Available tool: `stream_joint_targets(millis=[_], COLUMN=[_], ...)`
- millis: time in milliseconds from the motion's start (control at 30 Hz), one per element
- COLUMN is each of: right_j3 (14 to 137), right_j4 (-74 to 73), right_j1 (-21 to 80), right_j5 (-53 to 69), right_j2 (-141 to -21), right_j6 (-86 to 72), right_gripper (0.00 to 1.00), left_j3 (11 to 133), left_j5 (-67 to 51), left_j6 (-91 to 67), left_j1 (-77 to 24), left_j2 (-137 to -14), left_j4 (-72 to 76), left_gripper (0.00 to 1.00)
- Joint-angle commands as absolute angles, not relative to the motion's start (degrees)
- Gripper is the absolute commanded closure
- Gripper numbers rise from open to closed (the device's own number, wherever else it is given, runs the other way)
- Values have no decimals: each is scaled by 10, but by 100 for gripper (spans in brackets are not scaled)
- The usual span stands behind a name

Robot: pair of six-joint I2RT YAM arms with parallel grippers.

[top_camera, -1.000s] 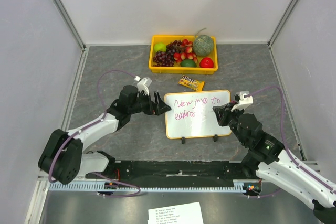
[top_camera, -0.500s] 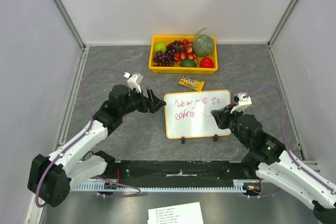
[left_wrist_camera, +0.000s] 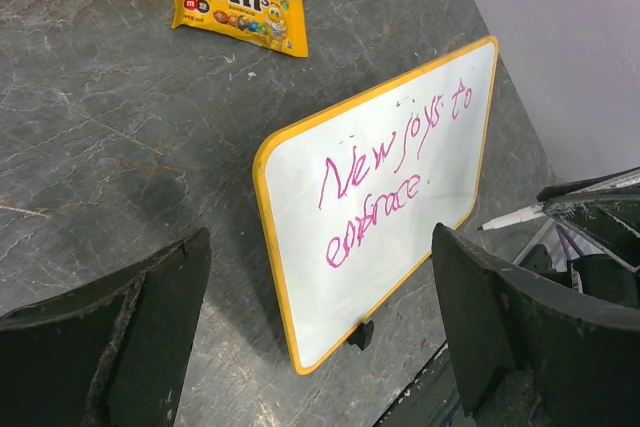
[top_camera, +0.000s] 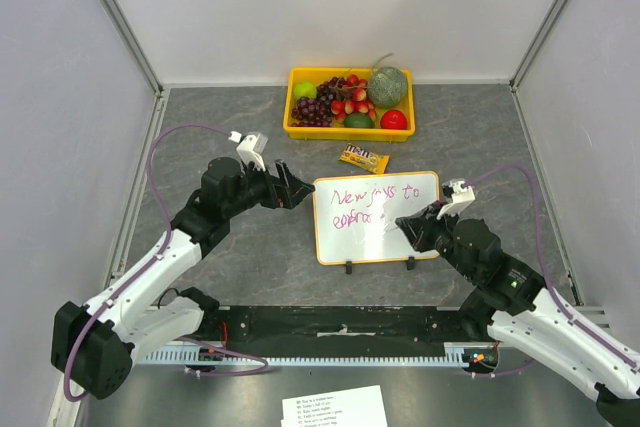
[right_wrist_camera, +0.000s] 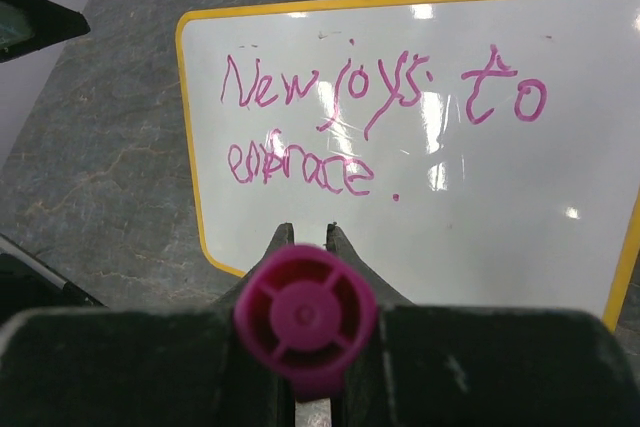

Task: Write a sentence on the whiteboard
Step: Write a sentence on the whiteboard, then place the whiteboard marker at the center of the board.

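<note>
Your holdings on the grey worktop [top_camera: 270,267], item by item:

1. Whiteboard [top_camera: 345,242]: glossy white with an orange frame. It sits mid-worktop between your two arms, with two black clip feet on its near edge.
2. Sentence [right_wrist_camera: 330,87]: pink-purple cursive on the whiteboard's upper part, in two lines, "New joys to" over "embrace."
3. Left fingers [left_wrist_camera: 140,337]: spread wide and holding nothing. They sit just beside the whiteboard's left edge, apart from it.
4. Right fingers [right_wrist_camera: 150,357]: closed on a marker [right_wrist_camera: 305,319], its pink butt end facing the wrist camera. They are over the whiteboard's near right part, and you cannot tell whether the tip touches.
5. M&M's packet [top_camera: 363,158]: yellow, lying flat just beyond the whiteboard's far edge.
6. Yellow tray [top_camera: 300,131]: against the far wall, holding fruit [top_camera: 350,97], including grapes and a netted melon.
7. Paper sheet [top_camera: 335,409]: printed, lying nearest you behind the arm bases.
</note>
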State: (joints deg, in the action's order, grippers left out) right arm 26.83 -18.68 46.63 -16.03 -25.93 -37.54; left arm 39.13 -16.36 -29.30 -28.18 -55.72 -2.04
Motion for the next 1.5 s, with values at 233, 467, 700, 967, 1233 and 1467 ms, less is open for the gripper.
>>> stream_joint_targets(millis=[233, 467, 700, 967, 1233, 1467], right_j3=[219, 144, 136, 152, 199, 206], right_j4=[-214, -216, -275, -345, -373, -397], right_j1=[466, 466, 466, 466, 466, 466], right_j5=[-71, -18, -9, -25, -103, -130], right_j2=[-204, -165, -180, -168, -148, -174], right_j6=[-487, -577, -603, -616, -612, -678], right_gripper=[100, 100, 97, 53, 12, 2], left_j3=[396, 394, 396, 398, 397, 399], left_j5=[-144, -144, -141, -136, -130, -129], left_j6=[-296, -291, -286, -279, -279, -272], left_j1=[-280, -279, -279, -279, -279, -281], left_j2=[-554, -551, -554, -560, -567, -568], left_j4=[-2, 13, 16, 16, 16, 7], left_gripper=[6, 6, 6, 6, 6, 6])
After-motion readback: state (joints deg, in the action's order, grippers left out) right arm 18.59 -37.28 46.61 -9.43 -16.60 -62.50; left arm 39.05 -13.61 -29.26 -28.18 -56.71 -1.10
